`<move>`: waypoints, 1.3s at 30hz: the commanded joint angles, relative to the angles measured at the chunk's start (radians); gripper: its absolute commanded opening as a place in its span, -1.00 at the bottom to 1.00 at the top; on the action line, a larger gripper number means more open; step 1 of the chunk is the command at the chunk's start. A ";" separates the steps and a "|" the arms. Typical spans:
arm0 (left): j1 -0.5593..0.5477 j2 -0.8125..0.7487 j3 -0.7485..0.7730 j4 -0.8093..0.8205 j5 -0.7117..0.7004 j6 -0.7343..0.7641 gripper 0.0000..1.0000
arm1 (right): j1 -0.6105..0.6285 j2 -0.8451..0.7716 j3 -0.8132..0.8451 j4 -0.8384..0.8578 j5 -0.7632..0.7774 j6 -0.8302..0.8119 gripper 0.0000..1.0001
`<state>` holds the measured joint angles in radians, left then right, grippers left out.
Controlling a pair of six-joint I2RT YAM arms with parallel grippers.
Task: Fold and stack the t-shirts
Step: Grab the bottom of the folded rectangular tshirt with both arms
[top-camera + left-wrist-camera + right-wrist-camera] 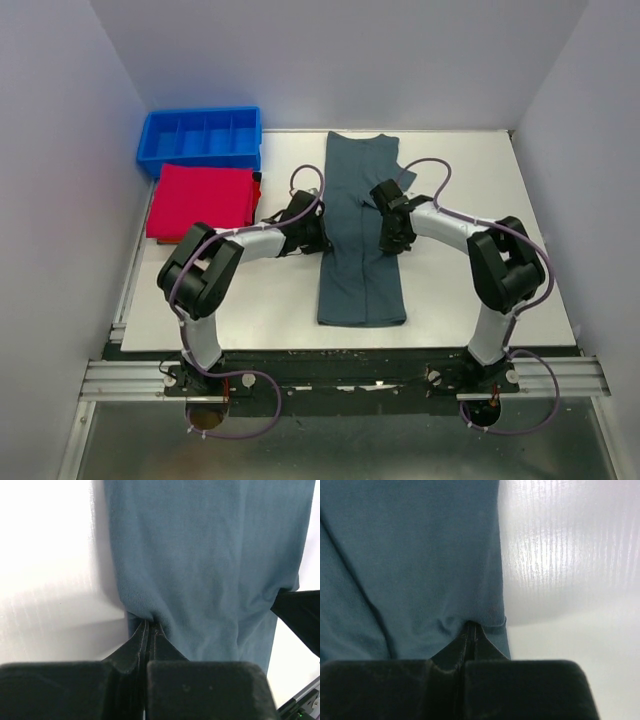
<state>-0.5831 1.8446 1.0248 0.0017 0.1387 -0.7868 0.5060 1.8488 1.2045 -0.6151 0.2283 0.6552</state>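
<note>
**Top external view:** The grey-blue t-shirt (362, 270) lies flat on the surface (470, 170) as a long narrow strip, sides already folded in. The red t-shirt (203, 198) sits folded well to its left, with the blue tray (200, 140) just beyond that. The left end effector (318, 238) meets the grey-blue shirt's left edge about halfway along. The right end effector (392, 240) meets the right edge opposite.

**Left wrist view:** The left end effector (149, 629) is pressed together on a small pucker of the grey-blue t-shirt (210, 570) at its left edge. The cloth looks thin, limp and light. It should sag and trail from any lifted point, and the layers may slide apart. The folded edges are the sensible place to hold it, with every layer caught.

**Right wrist view:** The right end effector (470, 630) is likewise closed, pinching the right edge of the grey-blue t-shirt (410, 555). The cloth wrinkles around the tips, beside bare surface (570, 580).
</note>
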 commanded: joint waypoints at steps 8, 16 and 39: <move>-0.024 -0.355 -0.218 -0.012 -0.059 0.015 -0.36 | -0.012 -0.396 -0.301 0.080 0.002 -0.069 -0.31; -0.161 -0.646 -0.413 -0.117 -0.097 -0.040 0.11 | 0.069 -0.692 -0.555 0.035 -0.185 0.033 -0.25; -0.268 -0.763 -0.674 -0.054 0.081 -0.206 -0.02 | 0.296 -0.678 -0.677 -0.028 -0.162 0.236 -0.60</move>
<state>-0.8444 1.0710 0.3519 -0.0963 0.1707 -0.9649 0.7879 1.1702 0.5285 -0.5644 0.0223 0.8631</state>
